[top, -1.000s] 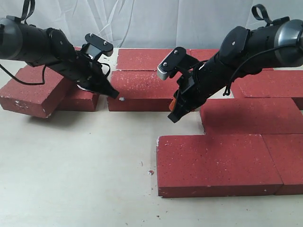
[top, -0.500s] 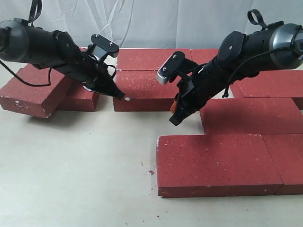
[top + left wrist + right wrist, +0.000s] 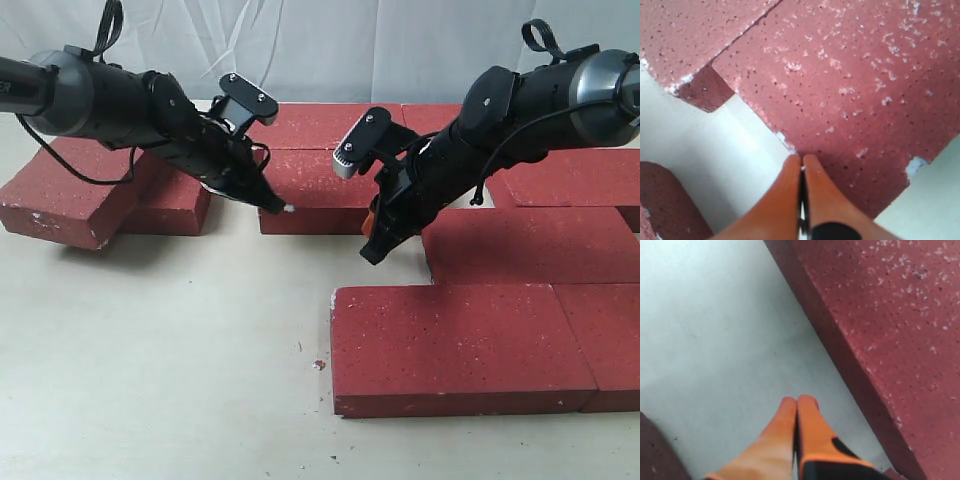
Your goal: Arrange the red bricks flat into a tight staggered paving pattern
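Observation:
Several dark-red bricks lie on the pale table. My left gripper (image 3: 285,208) is shut, its tips pressed against the near left corner of the middle brick (image 3: 320,182). The left wrist view has the orange fingertips (image 3: 790,165) touching that brick's (image 3: 840,90) chipped corner. My right gripper (image 3: 368,255) is shut on nothing and hangs over bare table, just left of the second-row brick (image 3: 530,245). In the right wrist view the gripper (image 3: 798,400) sits beside this brick's (image 3: 890,315) edge without touching. A front brick (image 3: 460,345) lies below it.
A tilted brick (image 3: 60,195) leans on another (image 3: 175,208) at the far left. More bricks (image 3: 310,125) line the back, and others lie at the right (image 3: 575,178) and front right (image 3: 612,345). Bare table (image 3: 150,350) spreads over the front left.
My left gripper has swept to the right, pushing the middle brick rightwards, away from the left pair of bricks. The right arm has hardly moved.

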